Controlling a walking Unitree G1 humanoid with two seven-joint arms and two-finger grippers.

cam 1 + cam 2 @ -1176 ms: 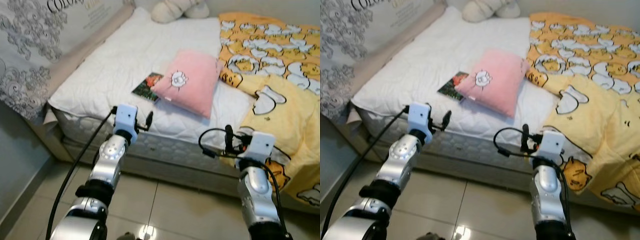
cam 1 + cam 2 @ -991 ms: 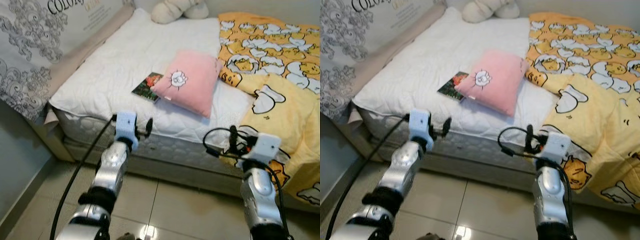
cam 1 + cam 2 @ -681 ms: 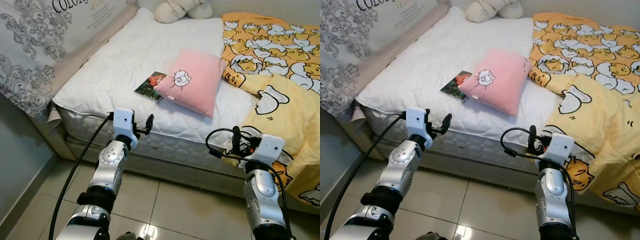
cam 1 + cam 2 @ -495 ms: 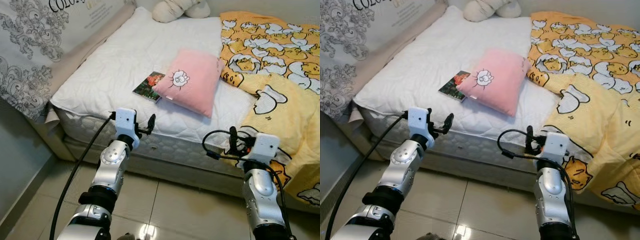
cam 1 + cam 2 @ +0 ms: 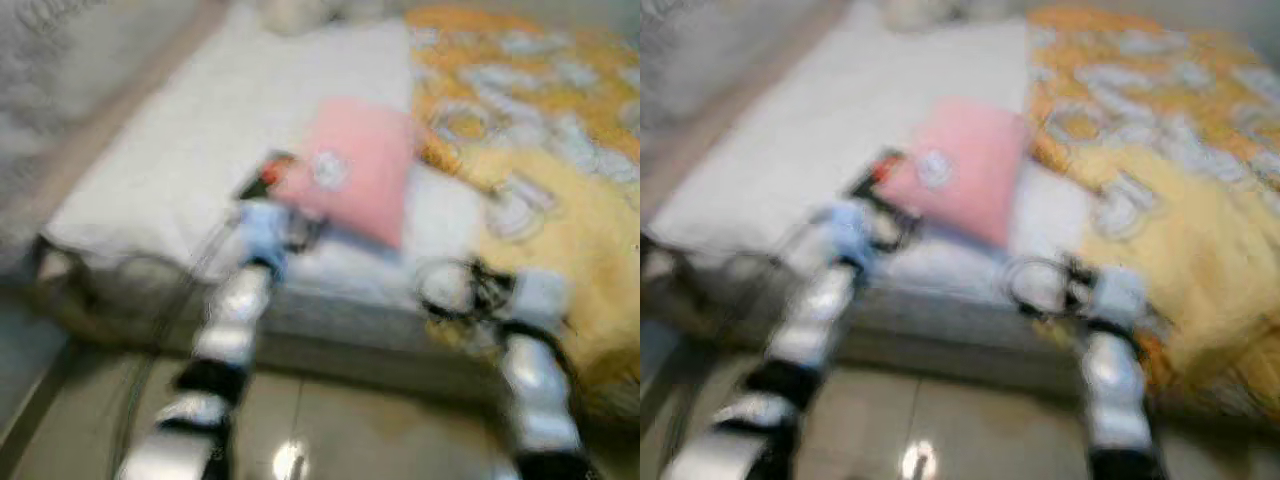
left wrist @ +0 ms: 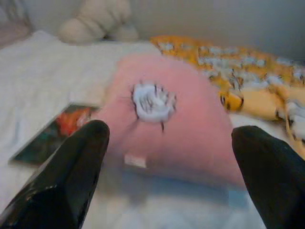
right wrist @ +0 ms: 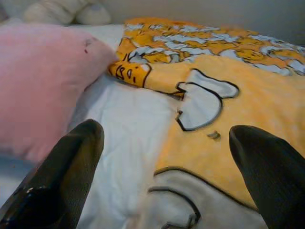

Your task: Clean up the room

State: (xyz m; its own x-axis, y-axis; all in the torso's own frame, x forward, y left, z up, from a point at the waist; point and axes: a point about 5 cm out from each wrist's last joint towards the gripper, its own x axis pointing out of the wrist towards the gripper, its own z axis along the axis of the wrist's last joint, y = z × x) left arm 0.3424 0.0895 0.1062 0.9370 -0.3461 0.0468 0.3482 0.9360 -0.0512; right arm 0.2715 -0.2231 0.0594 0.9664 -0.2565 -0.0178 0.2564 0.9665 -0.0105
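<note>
Left wrist view looks between two widely spread fingers of the left pincer [image 6: 167, 157], holding nothing, at the pink pillow [image 6: 176, 124] lying mid-bed on the white mattress [image 6: 43, 81] with a small book [image 6: 50, 136] tucked beside its edge. The right pincer [image 7: 162, 162], equally wide and empty, faces the yellow duck-print blanket [image 7: 248, 109]. Head views are blurred, so I judge it best to steady first, then reach over the mattress edge; the white sheet leaves open room.

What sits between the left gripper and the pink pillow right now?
Only bare white mattress, as the left wrist view shows: the left gripper, fingers spread, faces the pink pillow. A book lies beside the pillow.
</note>
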